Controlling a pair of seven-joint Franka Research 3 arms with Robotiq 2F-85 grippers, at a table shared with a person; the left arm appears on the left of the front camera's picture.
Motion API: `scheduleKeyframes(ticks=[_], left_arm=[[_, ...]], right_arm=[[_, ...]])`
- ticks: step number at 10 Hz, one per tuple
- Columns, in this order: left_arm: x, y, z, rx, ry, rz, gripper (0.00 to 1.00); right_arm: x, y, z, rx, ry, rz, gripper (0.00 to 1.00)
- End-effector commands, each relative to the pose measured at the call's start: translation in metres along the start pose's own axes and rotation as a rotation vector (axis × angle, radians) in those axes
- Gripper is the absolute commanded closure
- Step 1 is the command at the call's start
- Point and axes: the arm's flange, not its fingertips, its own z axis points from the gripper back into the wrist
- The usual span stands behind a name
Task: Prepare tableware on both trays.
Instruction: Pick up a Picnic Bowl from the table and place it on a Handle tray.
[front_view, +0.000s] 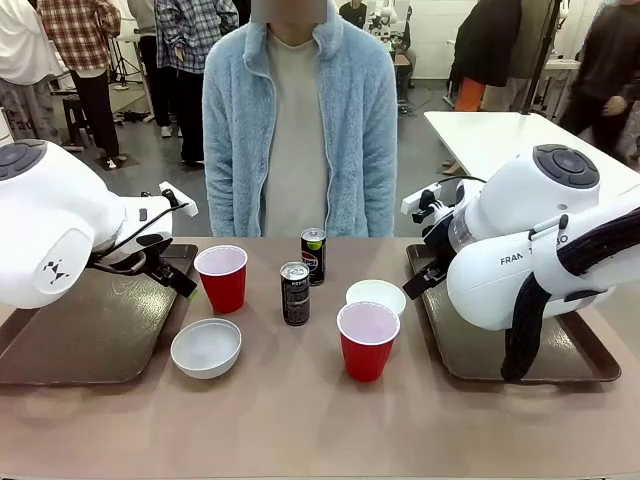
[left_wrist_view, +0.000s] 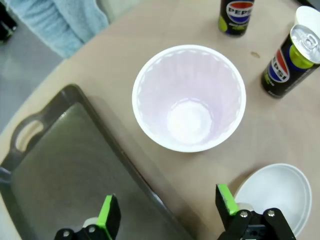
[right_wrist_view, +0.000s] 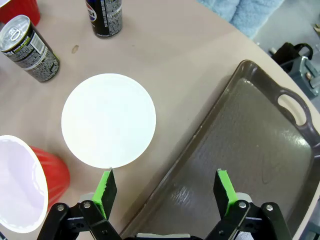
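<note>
Cups (front_view: 367, 340), bowls (front_view: 206, 347), cans (front_view: 295, 293) are grouped on counter (front_view: 300, 425) between bare trays (front_view: 90, 345), judged reachable by both arms | left gripper (left_wrist_view: 167, 205): held wide beside left cup (left_wrist_view: 189, 97) | right gripper (right_wrist_view: 164, 184): held wide beside right bowl (right_wrist_view: 108, 120)

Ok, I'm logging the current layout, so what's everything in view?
Red plastic cups with pale insides: two, red, upright; one beside the left tray, one right of centre.
Small round white bowls: two, white, one by each tray.
Slim dark drink cans: two, black, upright mid-table.
Dark brown glossy rectangular trays: two, brown, table's left and right ends.
Table: one, tan.
Person: one, pale blue fleece jacket, far side.
Left tool: one, black with green pads, open above the left tray's rim.
Right tool: one, black with green pads, open above the right tray's rim.
</note>
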Motion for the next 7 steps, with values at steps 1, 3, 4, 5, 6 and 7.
scheduleKeyframes(ticks=[1,3,4,5,6,7], left_arm=[[0.0,0.0,0.0,0.0,0.0,0.0,0.0],[0.0,0.0,0.0,0.0,0.0,0.0,0.0],[0.0,0.0,0.0,0.0,0.0,0.0,0.0],[0.0,0.0,0.0,0.0,0.0,0.0,0.0],[0.0,0.0,0.0,0.0,0.0,0.0,0.0],[0.0,0.0,0.0,0.0,0.0,0.0,0.0]], right_arm=[[0.0,0.0001,0.0,0.0,0.0,0.0,0.0],[0.0,0.0001,0.0,0.0,0.0,0.0,0.0],[0.0,0.0001,0.0,0.0,0.0,0.0,0.0],[0.0,0.0001,0.0,0.0,0.0,0.0,0.0],[0.0,0.0001,0.0,0.0,0.0,0.0,0.0],[0.0,0.0001,0.0,0.0,0.0,0.0,0.0]])
